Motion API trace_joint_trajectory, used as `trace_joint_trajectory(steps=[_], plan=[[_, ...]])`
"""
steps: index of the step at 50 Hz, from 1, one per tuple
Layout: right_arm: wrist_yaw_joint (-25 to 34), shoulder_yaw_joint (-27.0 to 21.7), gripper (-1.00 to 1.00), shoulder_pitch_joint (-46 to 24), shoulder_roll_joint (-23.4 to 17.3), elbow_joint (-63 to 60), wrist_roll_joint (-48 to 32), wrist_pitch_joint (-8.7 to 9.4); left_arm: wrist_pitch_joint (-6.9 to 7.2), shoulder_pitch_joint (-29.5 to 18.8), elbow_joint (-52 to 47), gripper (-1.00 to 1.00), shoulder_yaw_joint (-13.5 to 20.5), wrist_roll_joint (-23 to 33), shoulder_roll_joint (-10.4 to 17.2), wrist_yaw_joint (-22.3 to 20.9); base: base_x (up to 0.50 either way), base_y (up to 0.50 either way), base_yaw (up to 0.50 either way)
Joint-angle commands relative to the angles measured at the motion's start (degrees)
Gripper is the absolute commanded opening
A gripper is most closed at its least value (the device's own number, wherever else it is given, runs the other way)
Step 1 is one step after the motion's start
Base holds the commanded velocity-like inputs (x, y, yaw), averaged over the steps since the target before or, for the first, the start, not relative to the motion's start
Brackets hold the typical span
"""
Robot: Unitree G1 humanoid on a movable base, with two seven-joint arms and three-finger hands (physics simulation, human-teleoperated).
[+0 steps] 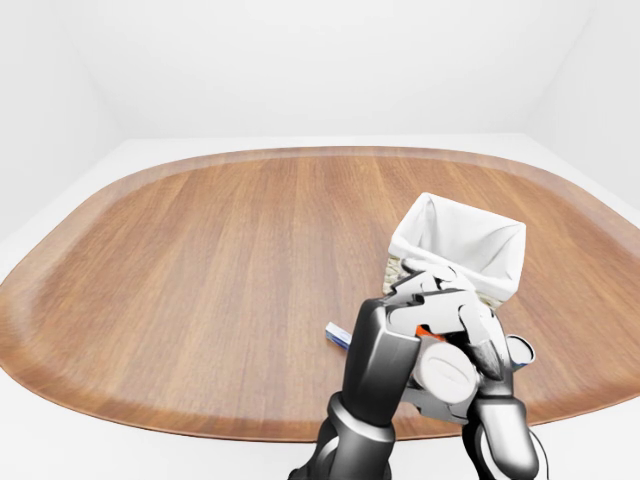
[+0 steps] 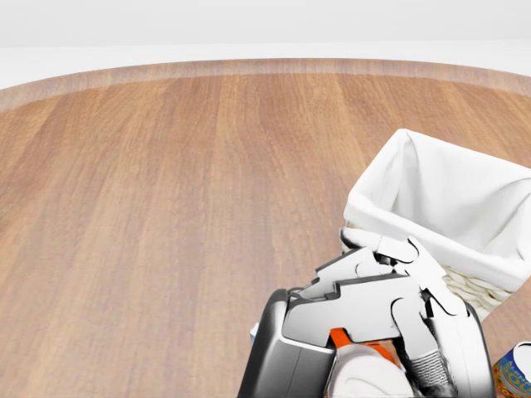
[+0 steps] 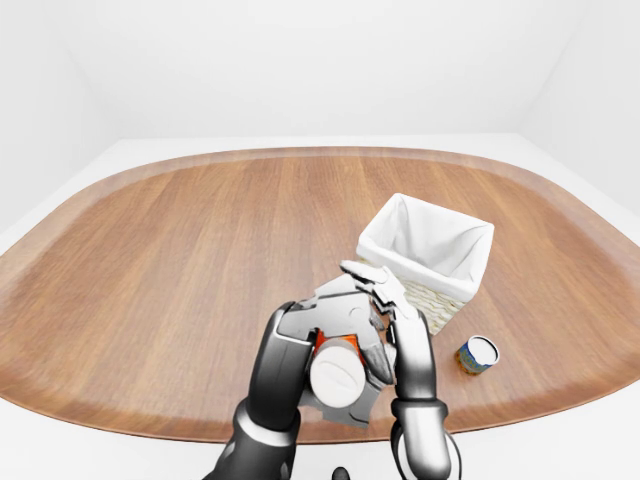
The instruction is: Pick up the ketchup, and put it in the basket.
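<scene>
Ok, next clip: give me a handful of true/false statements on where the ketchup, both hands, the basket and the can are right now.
1. The ketchup is gripped between both hands above the table. True.
2. The ketchup already lies inside the basket. False: it is still outside it, in the hands.
3. The basket has a white cloth lining. True.
4. A small can stands inside the basket. False: it stands on the table, at the basket's lower right in the right-eye view.
5. The left hand hangs away from the bottle. False: like the right hand, it closes on it.

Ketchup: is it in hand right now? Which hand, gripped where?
Both. The left hand and right hand close round the ketchup body from either side, white cap end toward the camera.
</scene>
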Motion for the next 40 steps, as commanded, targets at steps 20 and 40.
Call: trace_joint_trajectory(steps=[20, 40], plan=[[-1.67, -1.2, -1.0, -1.54, 0.65, 1.02, -0.67, -1.18, 0.0, 0.35, 0.95, 1.0, 0.07, -3.43, 0.18, 0.24, 0.0, 0.0, 0.0], [-1.89, -1.25, -1.0, -2.17, 0.78, 2.16, -0.97, -1.29, 0.0, 1.93, -10.95, 1.0, 2.68, -0.89, 4.58, -3.73, 0.0, 0.0, 0.0]])
